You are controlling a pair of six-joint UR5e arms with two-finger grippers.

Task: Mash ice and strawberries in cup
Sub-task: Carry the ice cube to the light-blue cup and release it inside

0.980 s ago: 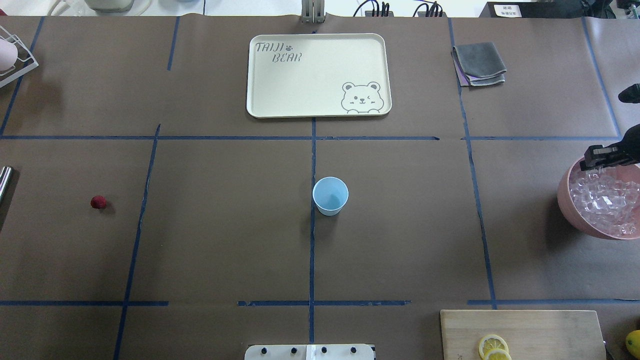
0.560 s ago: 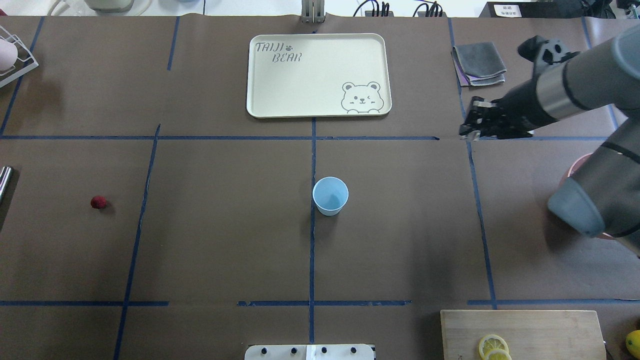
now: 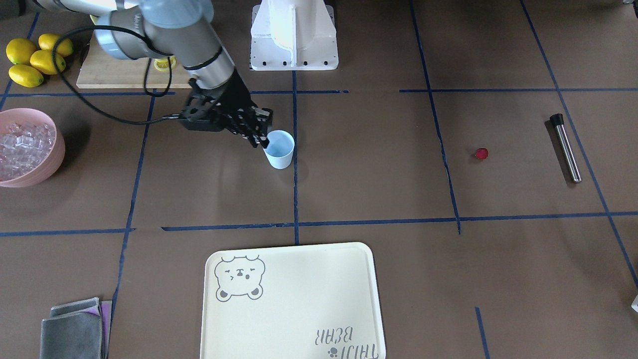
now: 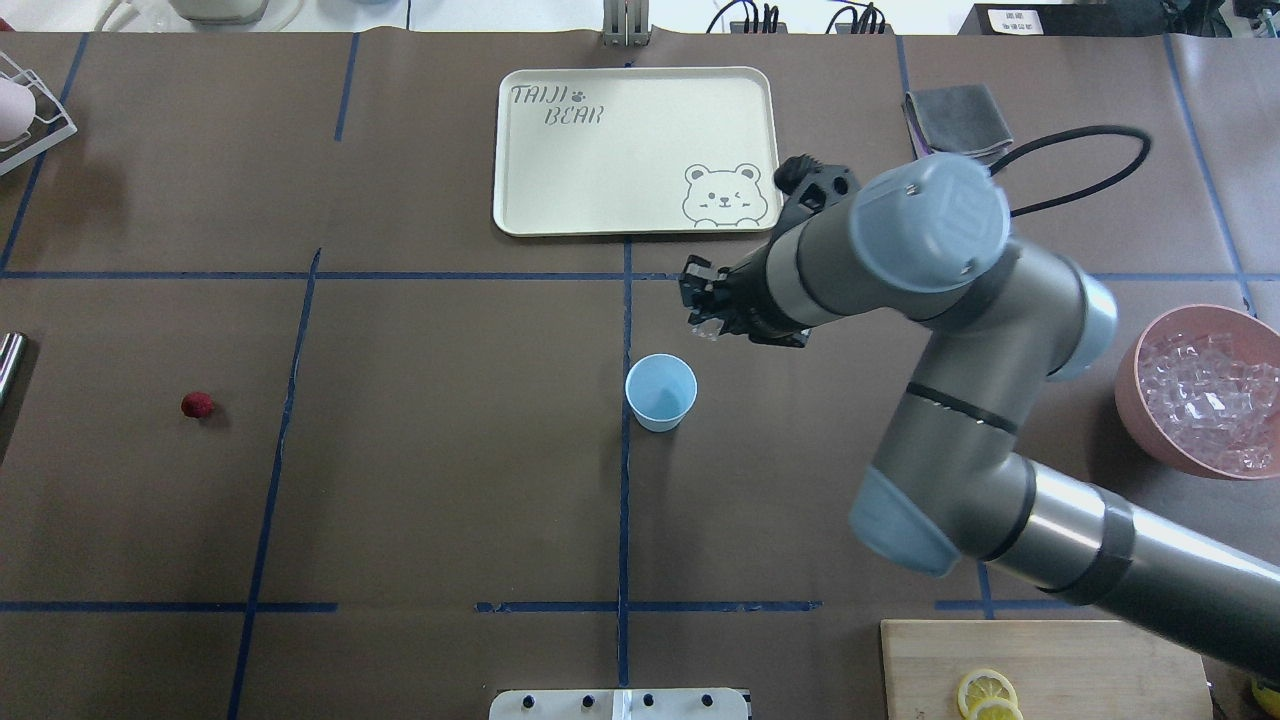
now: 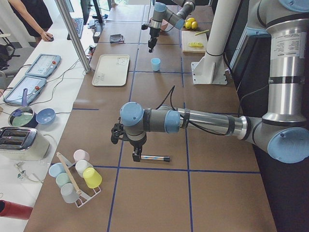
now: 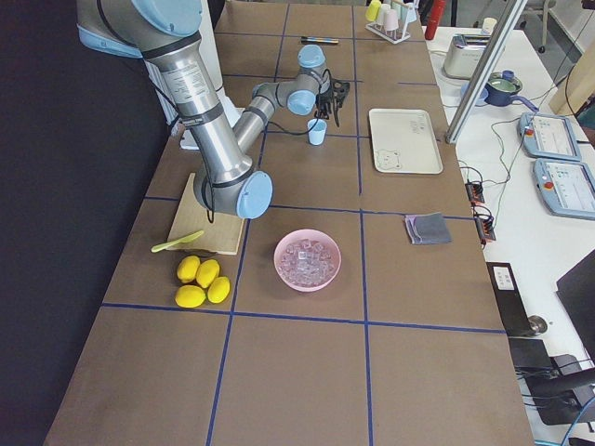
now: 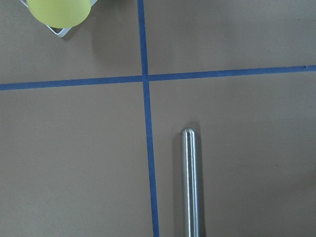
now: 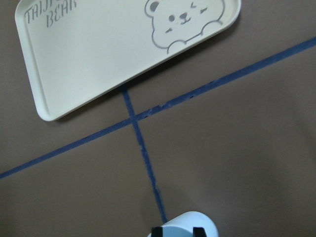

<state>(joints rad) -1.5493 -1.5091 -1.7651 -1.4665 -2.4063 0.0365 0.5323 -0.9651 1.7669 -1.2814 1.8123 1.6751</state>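
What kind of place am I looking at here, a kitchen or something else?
Probably a robotics lab staged as a drinks counter: a robot arm at a tape-gridded table, control tablets alongside, a pink bowl of ice and lemons.

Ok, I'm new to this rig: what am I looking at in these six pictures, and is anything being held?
A two-armed robot works at a brown table; each arm ends in a two-finger gripper. Two pictures look down on the table, one from behind the robot and one facing it. Two look along it from its ends, and two come from cameras on the wrists.

On the table are a blue cup, a strawberry, a pink bowl of ice, a bear tray, a grey cloth, a board with lemon slices, whole lemons and a metal rod.

The right gripper hangs near the cup and seems to pinch one ice cube. The left gripper hovers over the rod. I can't tell if it is open.
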